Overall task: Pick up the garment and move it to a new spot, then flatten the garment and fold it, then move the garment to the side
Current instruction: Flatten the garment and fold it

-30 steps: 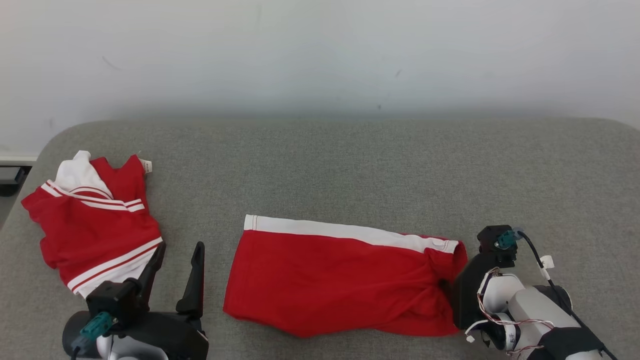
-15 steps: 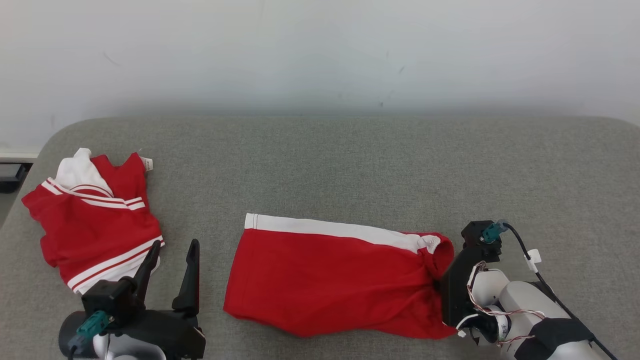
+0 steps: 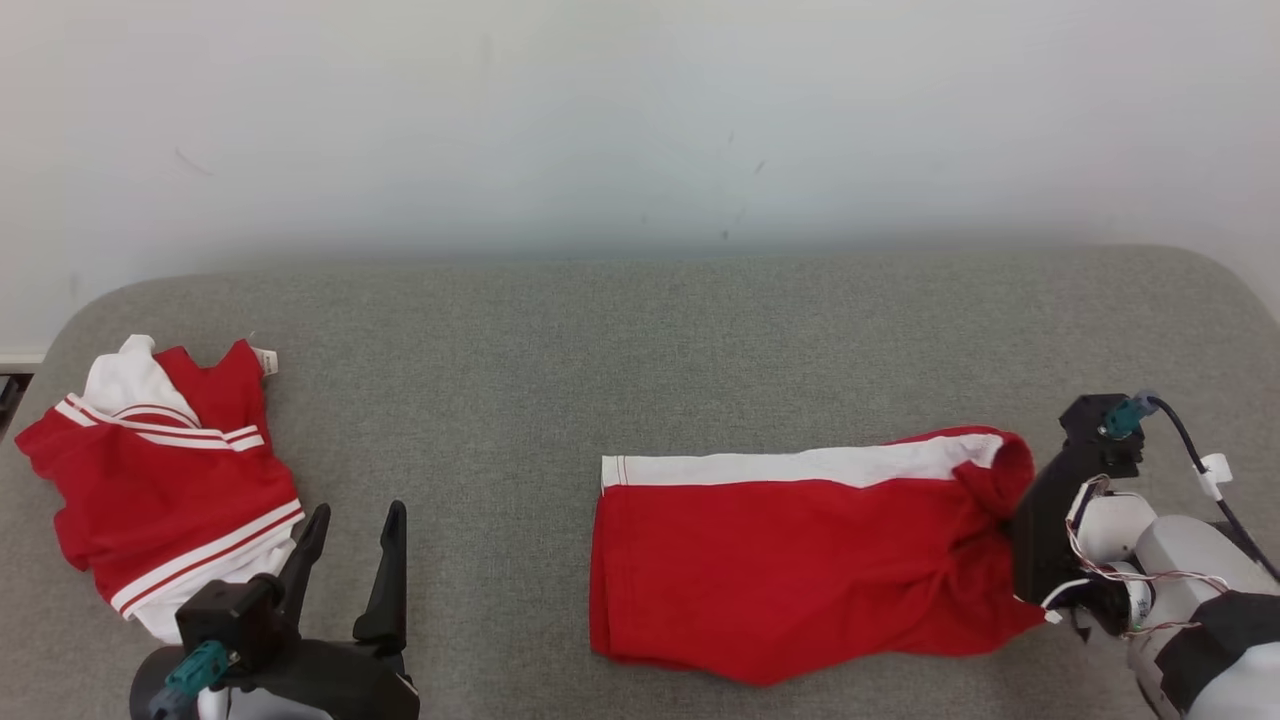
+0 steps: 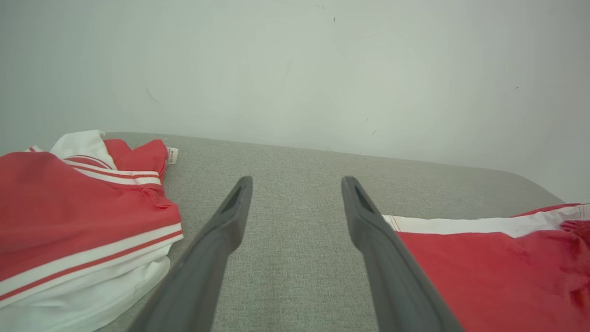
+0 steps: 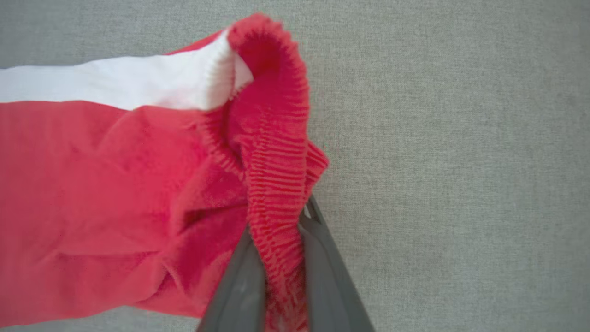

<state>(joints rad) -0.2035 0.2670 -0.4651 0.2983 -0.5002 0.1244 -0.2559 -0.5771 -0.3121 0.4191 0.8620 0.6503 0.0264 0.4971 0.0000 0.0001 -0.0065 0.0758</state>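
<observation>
The garment (image 3: 800,560) is a pair of red shorts with a white side stripe, lying flat on the grey padded table (image 3: 640,340). My right gripper (image 3: 1020,585) is shut on its ribbed elastic waistband at the right end. In the right wrist view the waistband (image 5: 276,152) bunches up between the two fingers of my right gripper (image 5: 281,216). My left gripper (image 3: 358,510) stands open near the front left, holding nothing. The left wrist view looks between the spread fingers of my left gripper (image 4: 297,180), with the garment (image 4: 484,267) to their right.
A crumpled red and white top (image 3: 150,480) lies at the table's left end, close to my left gripper, and it shows as the top (image 4: 69,207) in the left wrist view. A pale wall rises behind the table. The table's right edge curves away past my right arm.
My right gripper has shut on the waistband and dragged the garment to the right, away from the top at the left. The head view has shifted a little. My left gripper stays open.
</observation>
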